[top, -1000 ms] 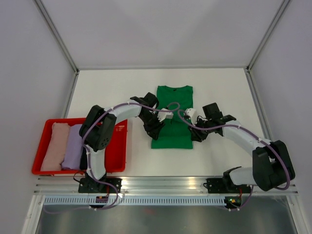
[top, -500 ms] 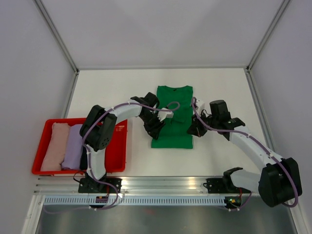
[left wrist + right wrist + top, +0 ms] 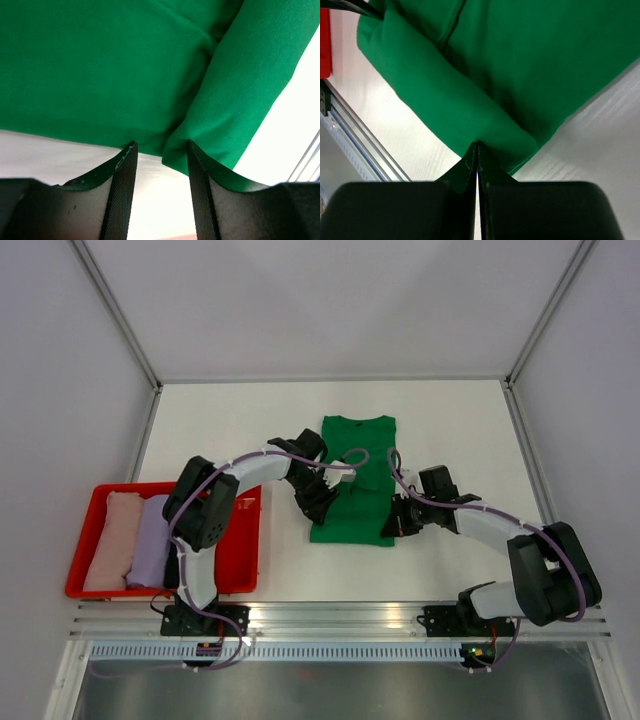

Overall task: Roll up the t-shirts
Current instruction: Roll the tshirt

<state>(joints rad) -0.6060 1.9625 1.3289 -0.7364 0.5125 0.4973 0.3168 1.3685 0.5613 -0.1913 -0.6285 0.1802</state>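
**Task status.** At the left of the top view, the red tray (image 3: 248, 545) holds three finished rolls side by side: the pale pink t-shirt (image 3: 112, 540), the lavender t-shirt (image 3: 150, 540) and, partly hidden by the left arm, the black t-shirt (image 3: 172, 565). The green t-shirt (image 3: 358, 455) lies flat on the table at the centre of the frame, narrowed to a long strip, collar toward the top. Its lower hem is turned over into a first thick fold, as both wrist views show. By this evidence, three shirts are done. The green one is at the start of its roll, and its full length is left to roll.

**Left gripper** (image 3: 160, 147). It sits at the lower left corner of the green strip. Its jaws stand partly apart and released. The end of the fold lies just ahead of the tips, brushing one finger, and is not clamped.

**Right gripper** (image 3: 477, 145). It sits at the lower right corner. Its jaws are clenched fully together, with the tips against the edge of the fold. Whether a layer of cloth is nipped between them cannot be told.
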